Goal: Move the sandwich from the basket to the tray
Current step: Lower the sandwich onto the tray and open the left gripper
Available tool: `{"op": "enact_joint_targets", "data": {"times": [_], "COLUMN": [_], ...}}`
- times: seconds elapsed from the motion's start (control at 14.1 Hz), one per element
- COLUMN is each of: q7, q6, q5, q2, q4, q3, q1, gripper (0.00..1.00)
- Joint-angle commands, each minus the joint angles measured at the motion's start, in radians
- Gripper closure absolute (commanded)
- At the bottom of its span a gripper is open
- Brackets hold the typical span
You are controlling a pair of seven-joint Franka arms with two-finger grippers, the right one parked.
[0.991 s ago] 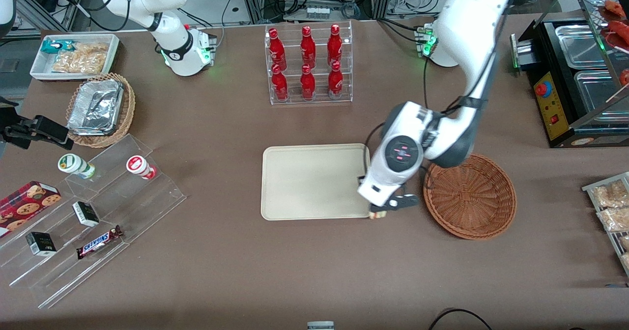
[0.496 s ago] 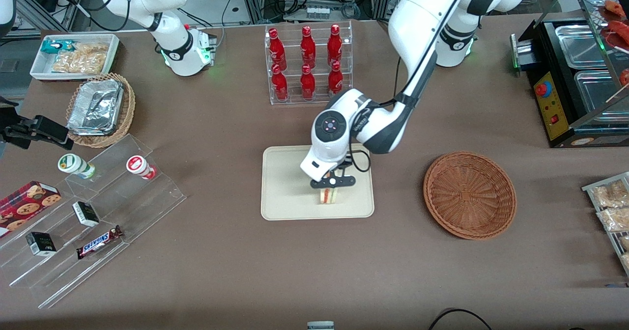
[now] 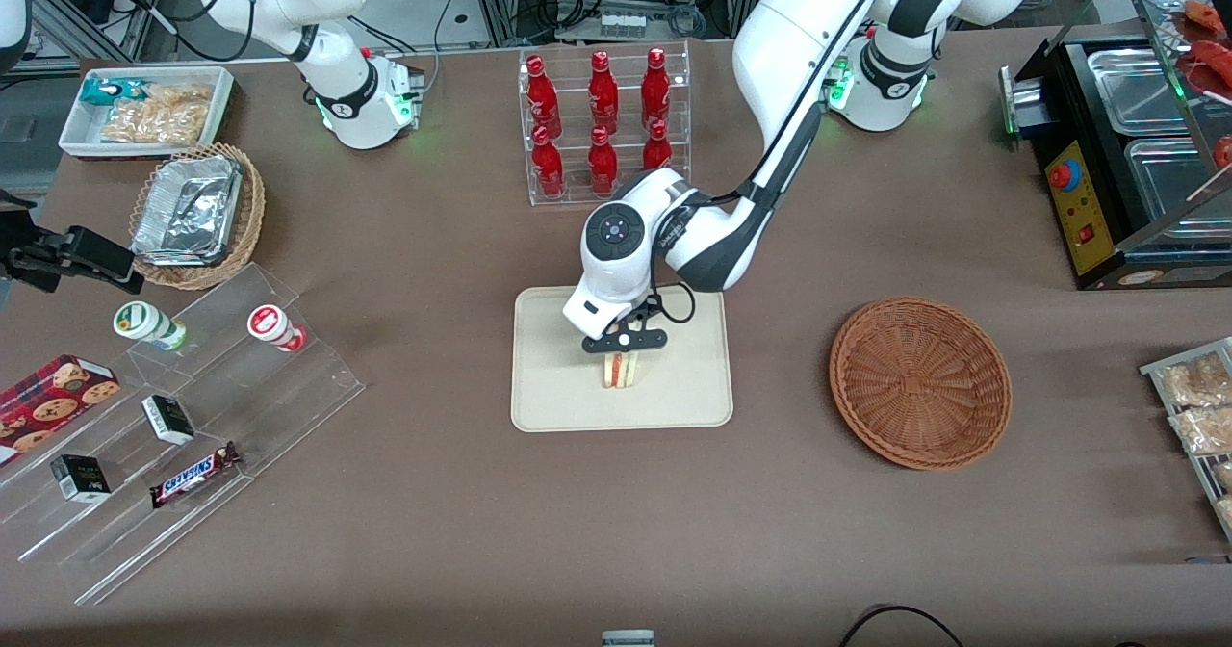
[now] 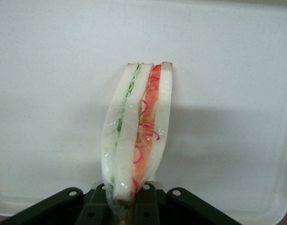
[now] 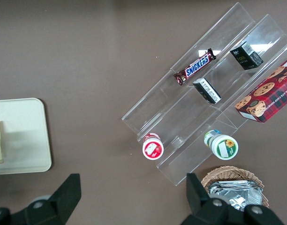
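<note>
Gripping one sandwich [image 3: 622, 370] between pinched fingers [image 4: 146, 199], the left arm's hand [image 3: 624, 342] is hanging over the middle of the single cream tray [image 3: 549, 406]. In the left wrist view the wedge is standing on edge, white bread outside, green and red filling showing between the slices, with the tray's pale surface spreading under it; whether its lower tip is touching the tray cannot be told. The one reddish-brown woven basket [image 3: 920, 383] is sitting well apart from the tray, toward the working arm's end of the bench [image 3: 433, 531], and nothing is lying in it.

Six red bottles [image 3: 602, 117] are standing in two rows of three inside a clear rack, farther from the front camera than the tray. Toward the parked arm's end, a clear stepped display [image 3: 207, 416] is carrying two round-lidded cups [image 3: 276, 327], two small dark boxes [image 3: 168, 419] and one Snickers bar [image 3: 194, 475], with one red cookie box [image 3: 53, 392] beside it. A lighter wicker basket [image 3: 248, 231] is holding foil containers, and a white bin [image 3: 144, 110] of bagged snacks is lying farther from the camera than that basket.

The bench is wearing a plain brown covering. A black appliance with steel pans [image 3: 1121, 166] is occupying the working arm's end, and cables and metal framing are crowding the floor past the bench edge.
</note>
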Motion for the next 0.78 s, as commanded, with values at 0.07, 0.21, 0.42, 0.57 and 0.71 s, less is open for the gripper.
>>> {"op": "enact_joint_targets", "data": {"times": [0.07,0.21,0.42,0.57,0.71], "q7": [-0.065,-0.054,-0.062,-0.057,-0.060], "q6": [0.009,0.009,0.002,-0.011,-0.092], "q5": [0.008,0.008,0.011,0.017,0.037], "q2": [0.029,0.026,0.004,-0.031,-0.071], "q4": [0.034,0.034,0.052,0.051,0.052], "q3": [0.018,0.018,0.023,0.027,0.064], "q1": [-0.026,-0.023,-0.024,-0.017,-0.018], "gripper": [0.85,0.36,0.00,0.00,0.00]}}
